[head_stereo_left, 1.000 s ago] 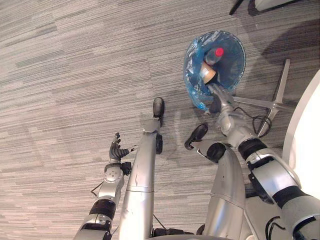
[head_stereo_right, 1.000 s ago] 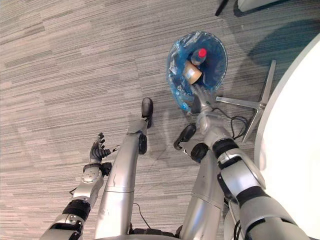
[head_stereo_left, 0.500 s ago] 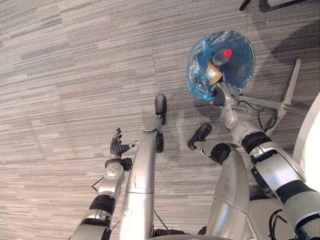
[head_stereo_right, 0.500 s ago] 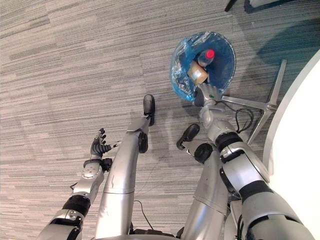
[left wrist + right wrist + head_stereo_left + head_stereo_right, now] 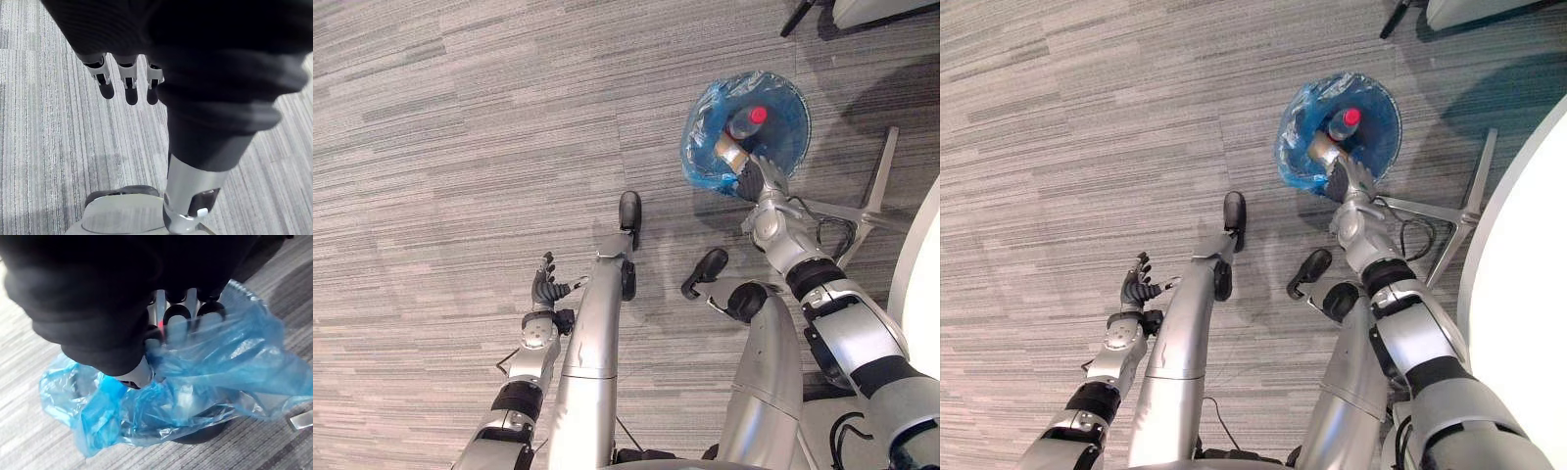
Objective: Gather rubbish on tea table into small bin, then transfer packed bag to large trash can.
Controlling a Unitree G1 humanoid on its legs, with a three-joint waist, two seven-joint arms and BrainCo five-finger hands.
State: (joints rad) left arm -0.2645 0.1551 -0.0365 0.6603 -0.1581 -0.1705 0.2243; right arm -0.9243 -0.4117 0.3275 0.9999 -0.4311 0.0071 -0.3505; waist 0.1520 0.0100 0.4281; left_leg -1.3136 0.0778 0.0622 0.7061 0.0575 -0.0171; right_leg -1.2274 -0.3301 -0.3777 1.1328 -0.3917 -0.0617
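A small bin lined with a blue bag [image 5: 701, 147] stands on the carpet at the upper right. In it lie a bottle with a red cap [image 5: 751, 117] and a tan piece of rubbish [image 5: 729, 150]. My right hand [image 5: 756, 180] is at the bin's near rim. In the right wrist view its fingers [image 5: 177, 316] are curled into the blue bag [image 5: 230, 367], bunching the film. My left hand [image 5: 545, 291] hangs over bare carpet at the lower left, its fingers [image 5: 126, 84] straight and holding nothing.
A metal table base [image 5: 873, 194] spreads its legs on the floor just right of the bin. A white table edge [image 5: 1528, 294] runs down the right side. A chair leg [image 5: 800, 14] shows at the top. Grey carpet [image 5: 460, 147] covers the left.
My right hand has reached up onto the bin's near rim and curled its fingers into the blue bag. The camera has shifted a little. The left hand has stayed put.
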